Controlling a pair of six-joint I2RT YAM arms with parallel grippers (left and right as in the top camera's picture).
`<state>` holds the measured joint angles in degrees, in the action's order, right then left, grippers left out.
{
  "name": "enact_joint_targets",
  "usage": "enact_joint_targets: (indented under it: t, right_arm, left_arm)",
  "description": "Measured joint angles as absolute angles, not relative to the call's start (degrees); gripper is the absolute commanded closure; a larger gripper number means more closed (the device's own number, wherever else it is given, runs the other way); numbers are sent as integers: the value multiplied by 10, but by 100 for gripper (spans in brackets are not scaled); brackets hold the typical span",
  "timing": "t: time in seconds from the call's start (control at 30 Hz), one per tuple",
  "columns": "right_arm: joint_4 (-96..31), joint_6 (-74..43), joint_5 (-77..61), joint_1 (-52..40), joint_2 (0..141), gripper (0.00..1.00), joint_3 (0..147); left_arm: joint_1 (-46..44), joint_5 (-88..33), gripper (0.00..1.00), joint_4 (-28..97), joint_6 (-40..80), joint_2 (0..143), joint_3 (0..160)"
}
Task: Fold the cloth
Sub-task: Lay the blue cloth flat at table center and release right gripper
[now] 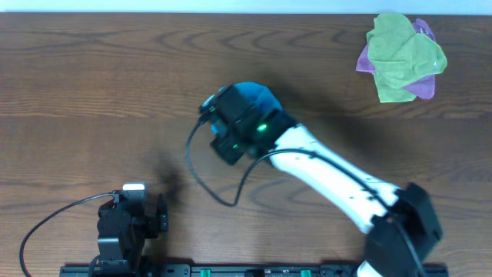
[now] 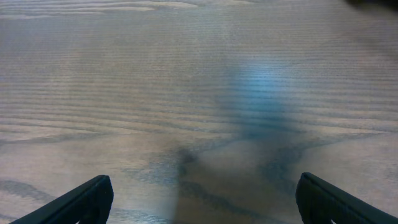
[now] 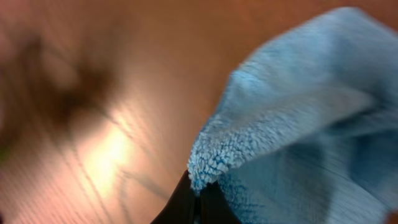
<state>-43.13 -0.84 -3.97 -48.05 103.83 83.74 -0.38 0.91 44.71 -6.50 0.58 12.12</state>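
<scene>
Over cloth [image 1: 260,94], right arm [image 1: 330,173], green cloth [image 1: 403,58] apart

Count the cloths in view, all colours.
3. Blue cloth mid-table, pinched in the right gripper; lime-green cloth atop purple cloth at the far right corner. The arm may hide more.

Whole surface is a dark brown wood-grain tabletop [image 1: 92,92], with streaky grain running left to right. Over in the far right corner there's a crumpled lime-green soft cloth [image 1: 403,54] bunched on top of a purple-pink cloth [image 1: 425,86], which only peeks out at the green one's left and right sides. Both sit well apart from everything else.
</scene>
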Motion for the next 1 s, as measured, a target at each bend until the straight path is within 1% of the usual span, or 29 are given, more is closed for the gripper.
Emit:
enact_joint_targets:
  t: [0.03,0.07,0.1,0.13,0.23,0.3,0.4,0.47,0.57,0.67,0.77,0.83,0.93,1.0]
  right_arm:
    - [-427,-13,-44,-493,1051,86,837]
    - [-423,-16,-50,-506,1066,71,837]
    - [-420,-21,-55,-516,1078,60,837]
    - [-418,-23,-60,-526,1087,53,837]
    - [-407,-26,-80,-554,1111,39,837]
    - [-399,-29,-87,-571,1111,24,836]
    - [-406,-32,-95,-577,1110,18,840]
    - [-420,-33,-95,-574,1108,18,852]
    - [-433,-34,-96,-566,1097,14,879]
    - [-463,-41,-109,-542,1060,13,912]
    - [-479,-51,-133,-485,996,13,927]
    - [-502,-56,-148,-428,954,14,932]
    - [-565,-57,-163,-347,918,14,938]
    - [-606,-54,-169,-315,912,15,937]
  left_arm:
    - [-4,9,5,447,-65,6,121]
    - [-4,9,5,447,-65,6,121]
    - [-4,9,5,447,-65,6,121]
    - [-4,9,5,447,-65,6,121]
    - [-4,9,5,447,-65,6,121]
    - [-4,9,5,447,-65,6,121]
    - [-4,8,5,445,-65,6,121]
    - [-3,-9,5,440,-65,6,117]
    - [-3,-50,5,436,-65,6,112]
    - [-3,-84,5,432,-60,6,112]
    - [-3,-99,5,434,-58,9,127]
    - [-3,-104,5,434,-58,27,169]
    - [-3,-109,5,439,-45,77,239]
    - [-3,-117,5,446,-33,133,280]
